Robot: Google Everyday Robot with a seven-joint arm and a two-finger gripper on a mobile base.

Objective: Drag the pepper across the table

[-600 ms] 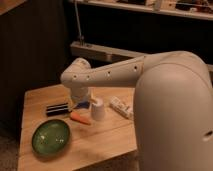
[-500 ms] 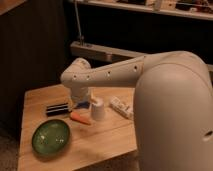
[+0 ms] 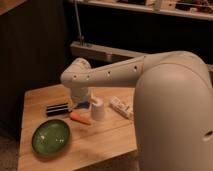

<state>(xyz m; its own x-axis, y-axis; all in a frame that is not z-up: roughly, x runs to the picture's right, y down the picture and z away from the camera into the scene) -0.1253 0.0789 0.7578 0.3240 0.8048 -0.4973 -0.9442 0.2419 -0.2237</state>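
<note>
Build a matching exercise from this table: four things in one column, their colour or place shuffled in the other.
Column one:
1. pepper
2. bowl
3. cup
4. gripper

Column two:
A. green, nearest the camera
B. well above the table, just behind the pepper
C. white, standing
D. orange-red, lying flat

Pairs: 1-D, 2-A, 3-C, 4-B.

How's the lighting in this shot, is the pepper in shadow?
Camera view: warm, dim light, with the background almost black; the pepper on the table is lit well enough to pick out; the gripper, just behind it under the arm's wrist, sits in the arm's shade; there is a faint sheen on the green bowl.
</note>
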